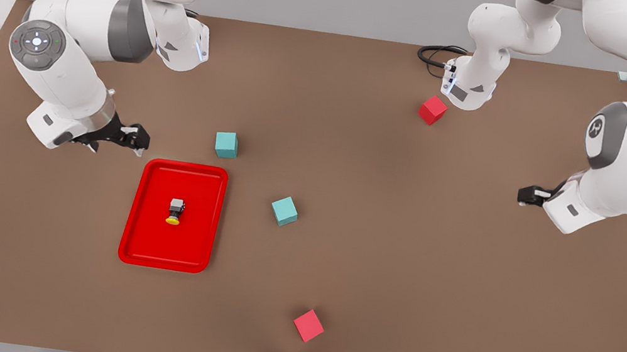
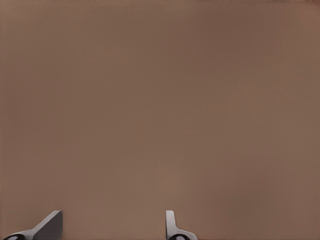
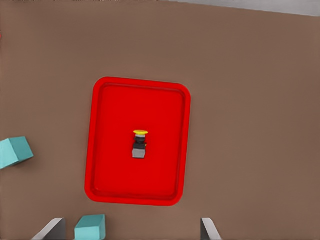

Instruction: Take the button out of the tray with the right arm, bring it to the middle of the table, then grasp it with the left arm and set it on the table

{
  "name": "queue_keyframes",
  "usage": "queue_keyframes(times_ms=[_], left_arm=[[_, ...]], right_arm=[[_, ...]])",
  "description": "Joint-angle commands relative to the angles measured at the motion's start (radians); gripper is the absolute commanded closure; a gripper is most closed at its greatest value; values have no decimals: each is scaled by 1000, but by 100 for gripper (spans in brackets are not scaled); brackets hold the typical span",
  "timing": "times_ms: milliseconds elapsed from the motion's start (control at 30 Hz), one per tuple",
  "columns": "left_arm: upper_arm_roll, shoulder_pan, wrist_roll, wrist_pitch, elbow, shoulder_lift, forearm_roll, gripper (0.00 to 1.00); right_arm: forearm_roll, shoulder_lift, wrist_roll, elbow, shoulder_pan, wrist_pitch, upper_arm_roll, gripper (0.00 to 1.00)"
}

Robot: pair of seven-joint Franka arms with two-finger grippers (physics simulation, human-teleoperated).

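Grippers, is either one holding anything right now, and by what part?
Nothing is held. The right gripper hovers open by the tray, the button lying inside; the left gripper waits open over bare table.

light: bright, even | shadows: faint, soft | glare: slight | focus: soft

Button lying mid-tray, two teal cubes beside it, table beneath

Both arms ran off the top edge. The left tool showed just its fingertips at the frame edge; likewise the right tool.
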Motion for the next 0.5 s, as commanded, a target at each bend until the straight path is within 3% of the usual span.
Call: queue_keyframes(times_ms=[0, 67, 200, 433, 467], left_arm=[[0, -1, 16, 53, 0, 5, 2, 0], [0, -1, 16, 57, -1, 7, 2, 0], [0, -1, 16, 62, -1, 19, 2, 0], [0, -1, 16, 54, -1, 21, 1, 0], [0, -1, 16, 56, -1, 21, 1, 0]], right_arm=[[12, 0, 37, 2, -4, 9, 0, 0], [15, 40, 49, -3, -10, 9, 0, 0], [20, 294, 25, -6, -26, -73, 4, 0], [12, 279, 37, -438, -97, 596, 8, 0], [14, 281, 43, -437, -89, 610, 17, 0]])
